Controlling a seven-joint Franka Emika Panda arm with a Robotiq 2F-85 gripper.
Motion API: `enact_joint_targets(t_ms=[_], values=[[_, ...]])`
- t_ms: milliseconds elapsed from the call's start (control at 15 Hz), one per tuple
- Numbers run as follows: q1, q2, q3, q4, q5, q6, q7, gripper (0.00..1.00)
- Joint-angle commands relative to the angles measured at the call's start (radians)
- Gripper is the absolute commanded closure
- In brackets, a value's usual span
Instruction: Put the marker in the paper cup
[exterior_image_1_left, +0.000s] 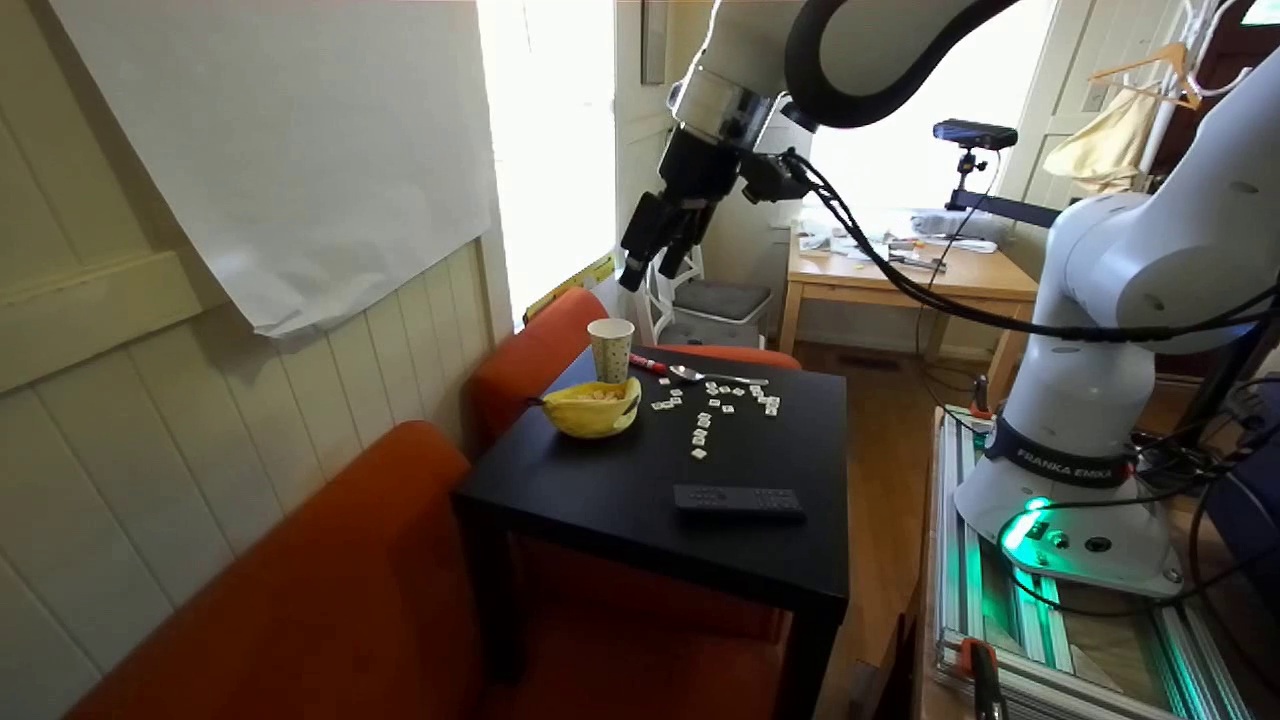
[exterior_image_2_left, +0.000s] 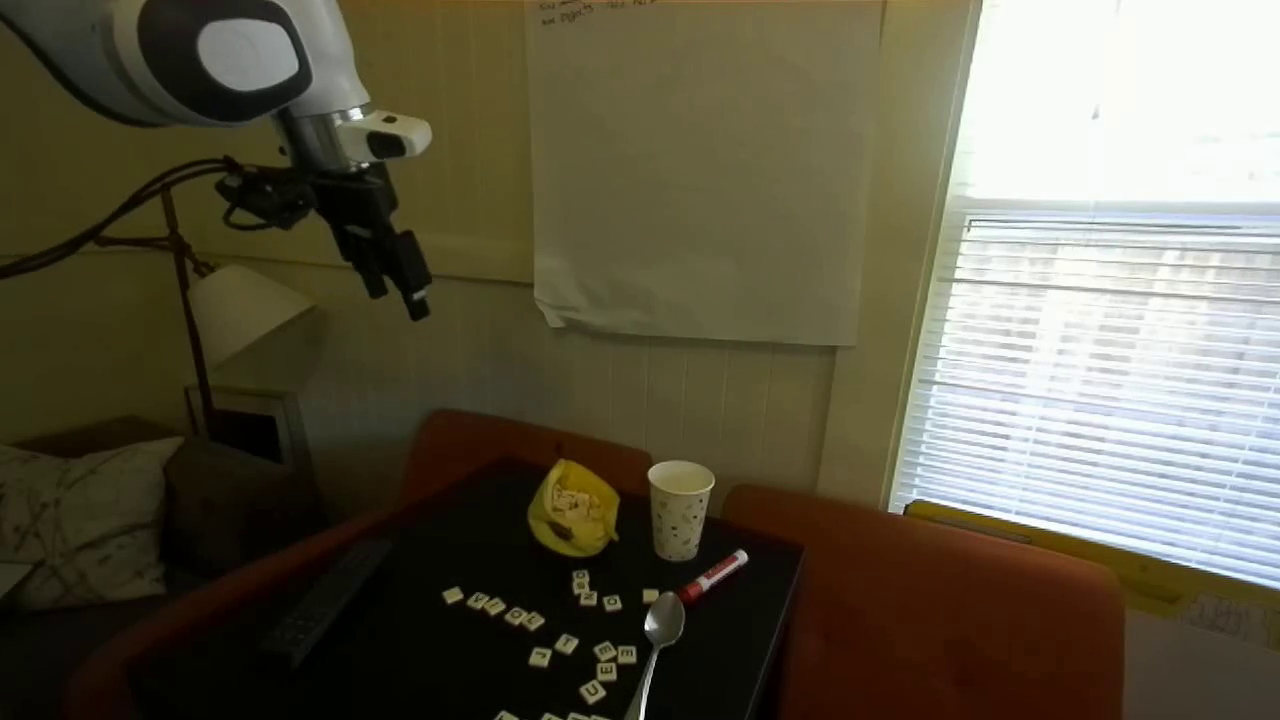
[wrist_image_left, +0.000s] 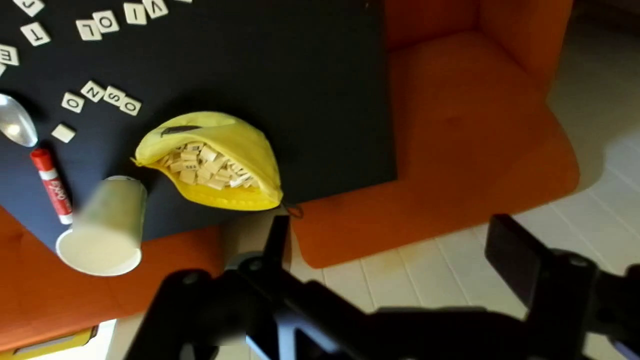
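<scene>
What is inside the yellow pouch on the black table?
A heap of small pale tiles shows in the open yellow pouch. Whatever lies beneath the uppermost tiles is covered and cannot be seen.

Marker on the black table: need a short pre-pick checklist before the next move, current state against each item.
1. Gripper open, nothing held: ok, jaws wide apart in the wrist view.
2. Marker lying on the table: ok.
3. Gripper lined up over the marker: not ok; it is well above the table, and the marker sits at the far left of the wrist view.
4. Marker free of the spoon: cannot tell; its red end lies right by the spoon's bowl, contact unclear.
5. Paper cup upright, mouth up: ok in both exterior views.
6. Cup empty: cannot tell; its bottom is not visible.
</scene>
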Motion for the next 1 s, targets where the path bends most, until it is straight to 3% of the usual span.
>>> enact_joint_targets(t_ms=[0, 133, 200, 467, 733, 933], values=[[-0.080, -0.012, 0.010, -0.111, -0.079, 0.222, 0.054, 0.00], [-0.143, -0.023, 0.016, -0.169, -0.125, 0.310, 0.065, 0.00], [-0.185, 0.030, 0.020, -0.111, -0.157, 0.312, 0.061, 0.00], [-0.291, 0.046, 0.008, -0.129, -0.233, 0.375, 0.035, 0.00], [-0.409, 0.087, 0.029, -0.129, -0.308, 0.384, 0.052, 0.00], [-0.459, 0.129, 0.035, -0.129, -0.348, 0.388, 0.069, 0.00]])
